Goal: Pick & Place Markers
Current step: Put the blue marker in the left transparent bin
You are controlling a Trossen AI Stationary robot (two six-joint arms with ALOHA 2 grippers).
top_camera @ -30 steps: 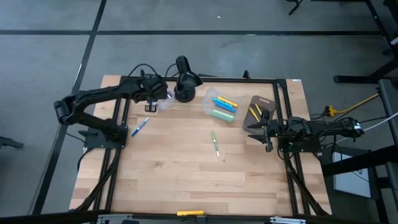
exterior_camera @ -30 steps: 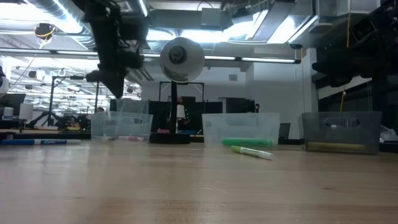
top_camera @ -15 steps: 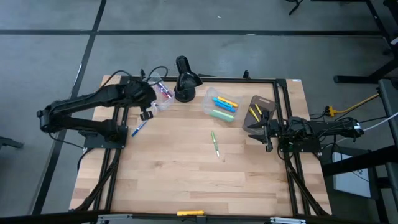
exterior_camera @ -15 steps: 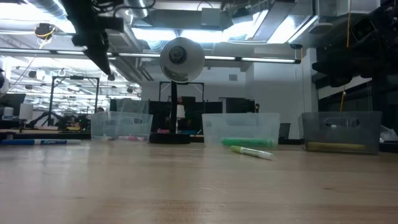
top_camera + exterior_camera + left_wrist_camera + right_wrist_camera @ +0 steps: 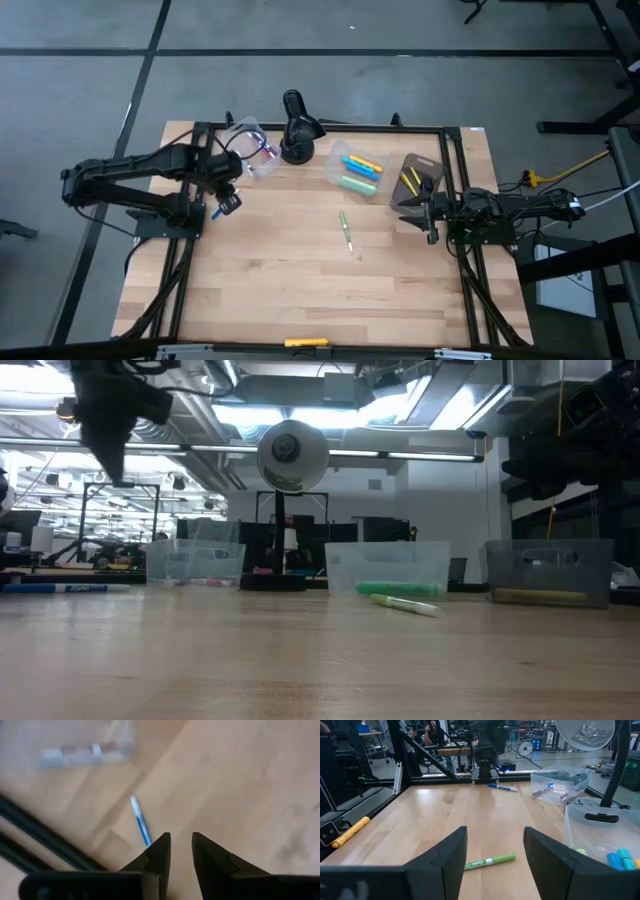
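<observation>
Pickup looks like the step in hand, from where I stand: the left gripper (image 5: 226, 201) hangs above the table's left edge, and the blue marker (image 5: 140, 822) lies on the wood just under it and slightly ahead of its fingertips. In the left wrist view the two dark fingers (image 5: 159, 854) stand apart with a narrow gap between them and nothing in that gap, so the claw is part open and empty. The marker lies nearly in line with the gap, its near end slipping out of sight behind one fingertip.

I judge that the next move calls for the claw to spread a little wider, turn so the fingers straddle the pen across its thin body, and come straight down to the wood before closing. A thin round pen may roll if one finger touches first.

Beyond the claw, a little further back, sits a clear tub (image 5: 248, 150) with a couple of markers inside, the likely place to drop this one. The black lamp (image 5: 295, 128) stands just beside that tub.

A green marker (image 5: 346, 230) lies loose, well away from the left claw toward the table's middle, so more than one pen remains. The right gripper (image 5: 428, 213) waits at the table's right side, its fingers wide apart and holding nothing, with the green marker ahead of it.
</observation>
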